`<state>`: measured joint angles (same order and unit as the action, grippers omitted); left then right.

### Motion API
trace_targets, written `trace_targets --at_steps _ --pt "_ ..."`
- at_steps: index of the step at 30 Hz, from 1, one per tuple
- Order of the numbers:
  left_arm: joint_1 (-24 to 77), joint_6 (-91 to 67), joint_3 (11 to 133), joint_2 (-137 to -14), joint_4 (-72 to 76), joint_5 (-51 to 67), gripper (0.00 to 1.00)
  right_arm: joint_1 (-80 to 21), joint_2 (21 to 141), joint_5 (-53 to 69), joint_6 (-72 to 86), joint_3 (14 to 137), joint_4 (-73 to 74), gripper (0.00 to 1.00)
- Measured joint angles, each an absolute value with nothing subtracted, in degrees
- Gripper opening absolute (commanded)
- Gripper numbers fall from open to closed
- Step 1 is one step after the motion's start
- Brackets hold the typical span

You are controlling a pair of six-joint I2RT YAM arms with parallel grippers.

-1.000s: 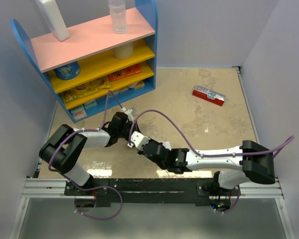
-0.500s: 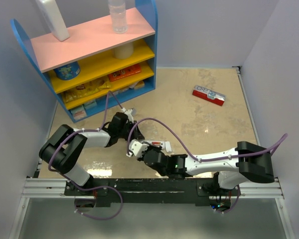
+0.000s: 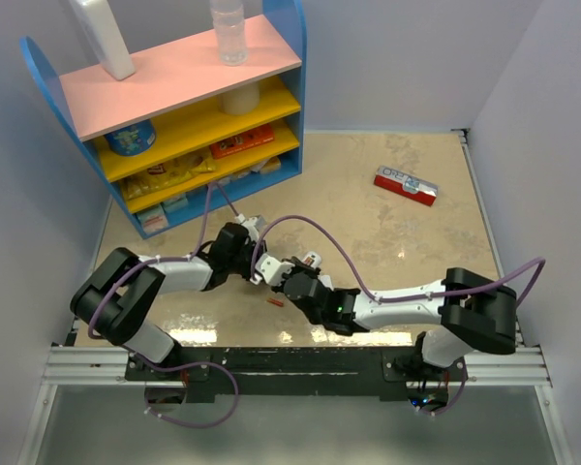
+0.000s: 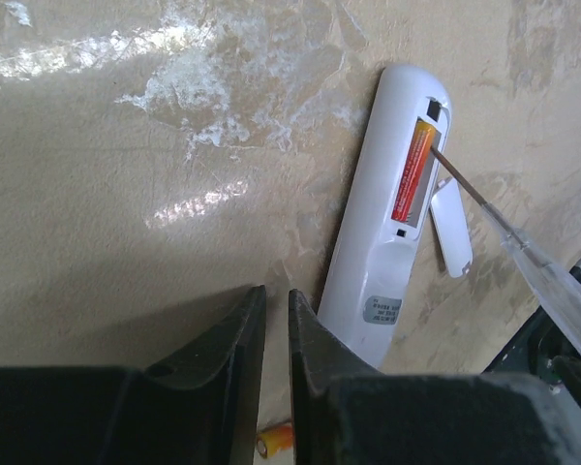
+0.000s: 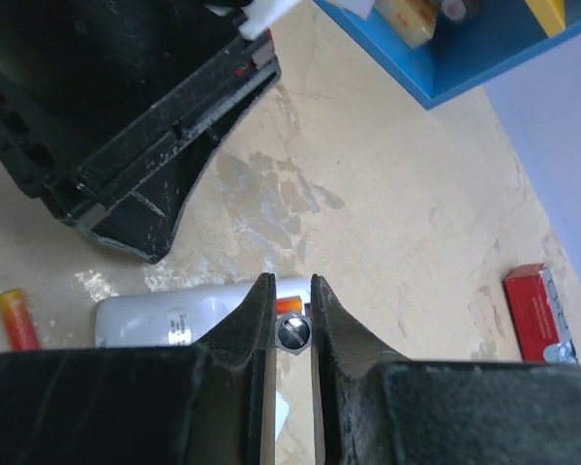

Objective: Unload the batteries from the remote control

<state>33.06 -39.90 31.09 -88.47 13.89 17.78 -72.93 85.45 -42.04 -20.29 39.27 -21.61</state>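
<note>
Right pincer [image 5: 290, 287] grips a probe [image 4: 545, 284] levering the bay battery [image 4: 413, 172], upper right; left pincer [image 4: 274, 296] narrow, empty; unrestrained remote control [image 4: 373, 254] may skid.

I can't read anything: the grey sticker [image 4: 382, 308] on the remote control [image 4: 366, 232], the battery [image 4: 412, 174] print and the red-and-white box [image 3: 406, 186] lettering are too small.
</note>
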Motion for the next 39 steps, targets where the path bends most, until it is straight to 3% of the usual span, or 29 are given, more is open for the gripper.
trace_targets --at_steps 8,18,26,39 --pt "33.65 -39.99 31.0 -88.44 14.09 18.02 0.21 -72.88 86.35 -42.72 -20.82 39.16 -22.87 0.0" --pt "35.07 -41.43 30.11 -87.66 14.06 18.68 0.21 -67.53 77.97 -44.51 -10.26 38.22 -22.61 0.0" --pt "35.07 -41.1 31.24 -84.6 9.93 14.59 0.26 -67.09 75.99 -46.65 4.78 43.22 -11.22 0.0" --pt "35.59 -39.83 37.69 -89.95 8.05 13.89 0.22 -62.26 72.66 -49.89 25.93 42.65 -5.63 0.0"
